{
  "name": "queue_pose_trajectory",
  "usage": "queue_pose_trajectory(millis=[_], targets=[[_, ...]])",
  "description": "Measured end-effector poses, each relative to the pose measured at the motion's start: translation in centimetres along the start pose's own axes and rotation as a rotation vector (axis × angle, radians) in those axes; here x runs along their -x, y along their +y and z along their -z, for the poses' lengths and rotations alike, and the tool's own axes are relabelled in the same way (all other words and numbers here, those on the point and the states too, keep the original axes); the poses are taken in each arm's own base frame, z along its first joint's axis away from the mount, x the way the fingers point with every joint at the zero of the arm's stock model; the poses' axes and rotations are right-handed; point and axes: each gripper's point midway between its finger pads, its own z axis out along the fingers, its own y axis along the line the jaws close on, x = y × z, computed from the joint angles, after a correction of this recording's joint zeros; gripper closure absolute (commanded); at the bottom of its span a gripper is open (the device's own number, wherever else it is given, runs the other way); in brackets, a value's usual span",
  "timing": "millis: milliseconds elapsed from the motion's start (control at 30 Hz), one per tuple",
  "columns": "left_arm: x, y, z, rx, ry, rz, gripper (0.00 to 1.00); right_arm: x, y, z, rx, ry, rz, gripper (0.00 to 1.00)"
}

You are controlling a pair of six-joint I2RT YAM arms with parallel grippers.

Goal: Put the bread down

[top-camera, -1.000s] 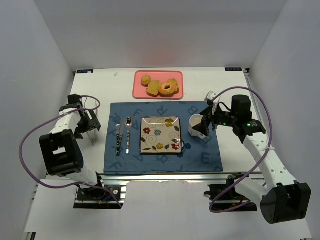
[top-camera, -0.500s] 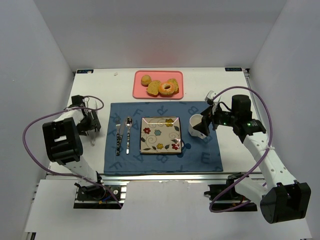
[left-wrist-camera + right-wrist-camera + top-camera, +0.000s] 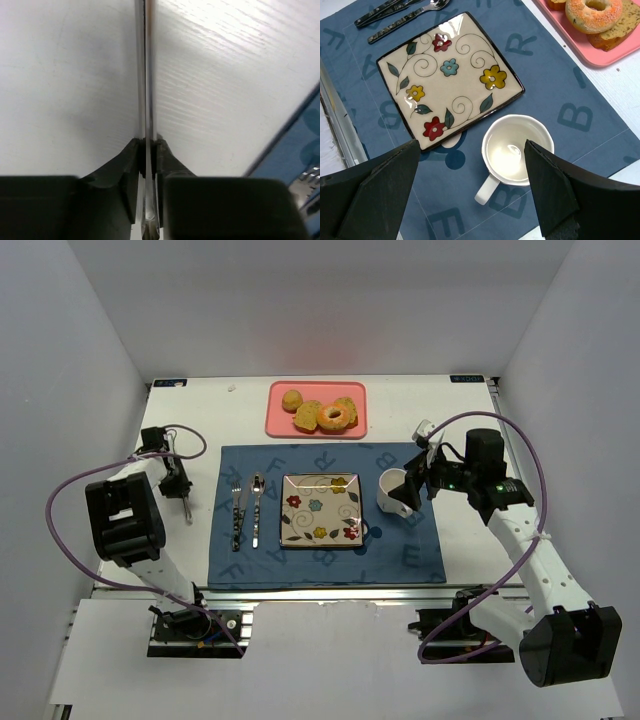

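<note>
The bread (image 3: 322, 414) lies in a pink tray (image 3: 280, 426) at the far middle of the table: a glazed ring (image 3: 592, 10), wedge slices (image 3: 622, 29) and a small round bun (image 3: 292, 399). Neither gripper touches it. My left gripper (image 3: 177, 483) is low over the white table, left of the blue placemat, shut edge-on on a thin metal utensil (image 3: 148, 75) whose handle runs between the pads. My right gripper (image 3: 471, 146) hangs open above a white cup (image 3: 517, 155), holding nothing.
A flowered square plate (image 3: 320, 508) sits in the middle of the blue placemat (image 3: 400, 555). A fork (image 3: 237, 508) and a spoon (image 3: 256, 510) lie left of the plate. The cup (image 3: 390, 490) stands right of it.
My left gripper has gone from wide open to shut on the thin metal utensil and turned slightly over it. The right arm has barely moved.
</note>
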Motion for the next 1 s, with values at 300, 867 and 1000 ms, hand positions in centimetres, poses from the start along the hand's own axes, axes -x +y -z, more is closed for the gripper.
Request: queue_pose_trajectory(millis=[300,867,1000], targets=[[2.3,-7.5,6.2,-0.219,-0.133,-0.059,0.76,0.0,0.0,0.2,-0.004,0.002,-0.006,0.11],[5.9,-28.2,20.0,-0.81,-0.213,-0.13,0.45,0.5,0.3,0.6,-0.002,-0.017,-0.009,0.11],[6.2,-31.1,19.0,-0.822,-0.167,-0.162,0.45,1.0,0.4,1.1,-0.014,-0.033,0.006,0.11]])
